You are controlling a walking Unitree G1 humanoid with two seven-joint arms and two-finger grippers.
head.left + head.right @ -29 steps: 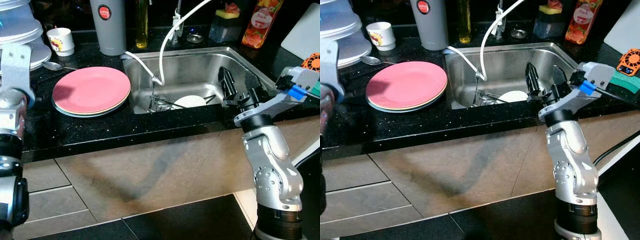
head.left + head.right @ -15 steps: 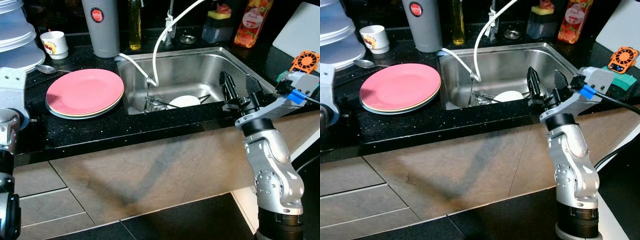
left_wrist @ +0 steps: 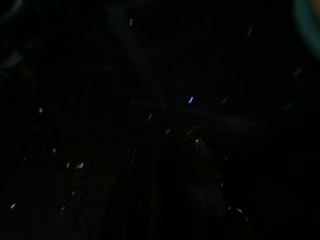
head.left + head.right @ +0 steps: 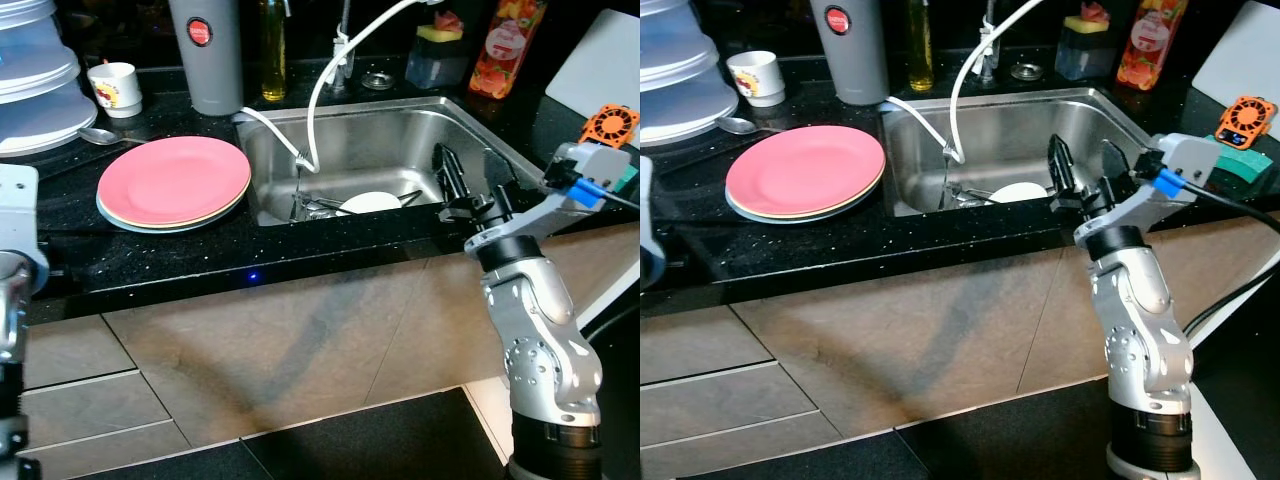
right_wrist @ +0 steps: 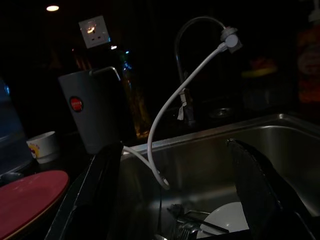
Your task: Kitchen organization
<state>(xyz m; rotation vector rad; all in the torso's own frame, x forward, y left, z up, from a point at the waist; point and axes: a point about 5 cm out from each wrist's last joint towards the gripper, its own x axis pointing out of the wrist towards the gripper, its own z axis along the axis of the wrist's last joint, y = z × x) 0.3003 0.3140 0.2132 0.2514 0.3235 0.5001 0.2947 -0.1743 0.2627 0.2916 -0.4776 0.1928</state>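
Note:
My right gripper (image 4: 472,178) is open, its two black fingers spread over the front right rim of the steel sink (image 4: 470,110). In the sink lie a white dish (image 4: 372,203) and some cutlery (image 4: 315,208), under a white tap hose (image 4: 325,80). The right wrist view looks between the fingers (image 5: 97,190) at the white dish (image 5: 225,220) and the hose (image 5: 165,115). A pink plate (image 4: 175,178) tops a small stack on the black counter (image 4: 200,255), left of the sink. My left arm (image 4: 15,235) hangs at the left edge; its wrist view is nearly black.
Behind the plates are a spoon (image 4: 100,134), a white cup (image 4: 117,85), a grey jug (image 4: 205,50) and stacked containers (image 4: 35,75). An oil bottle (image 4: 272,50), a sponge holder (image 4: 440,55) and an orange bottle (image 4: 497,45) line the back. An orange gadget (image 4: 608,124) lies right.
The camera has shifted a little, so the whole scene has slid. My right gripper stays open at the sink's front right rim. Nothing on the counter has moved.

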